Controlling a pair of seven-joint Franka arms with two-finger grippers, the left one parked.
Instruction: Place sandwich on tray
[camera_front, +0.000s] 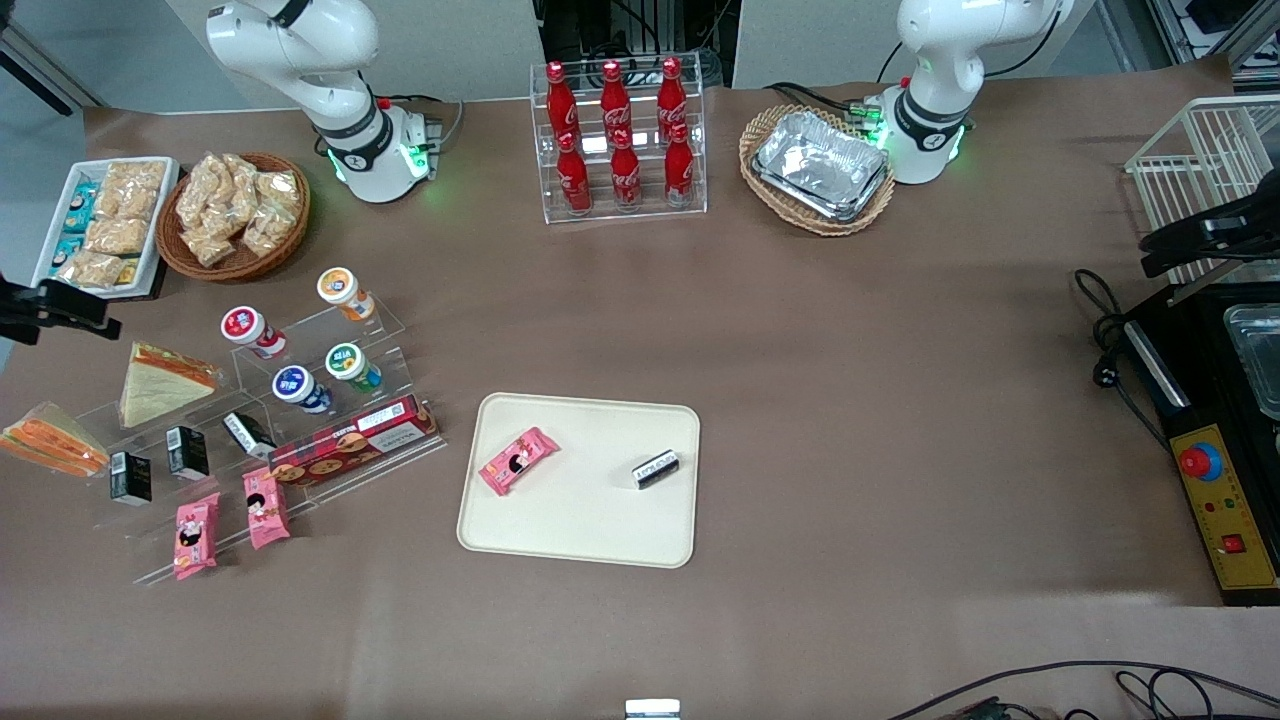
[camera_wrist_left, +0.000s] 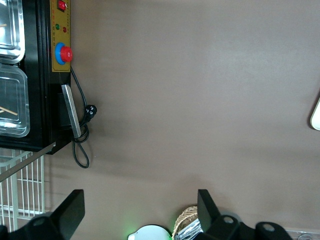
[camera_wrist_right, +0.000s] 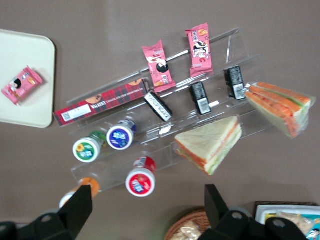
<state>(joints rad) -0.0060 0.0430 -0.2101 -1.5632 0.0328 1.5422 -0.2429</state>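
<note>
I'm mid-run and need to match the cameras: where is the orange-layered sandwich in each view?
Front view: the sandwich lies at the working arm's end of the table, beside the clear display steps, apart from the tray.
Right wrist view: sandwich beside the cream wedge; the gripper hangs open above.
Left wrist view: not in it.
Shared landmark: the cream wedge.

Orange-layered sandwich (camera_front: 50, 440) lies on the clear rack — well apart from the cream tray (camera_front: 590, 520).
</note>
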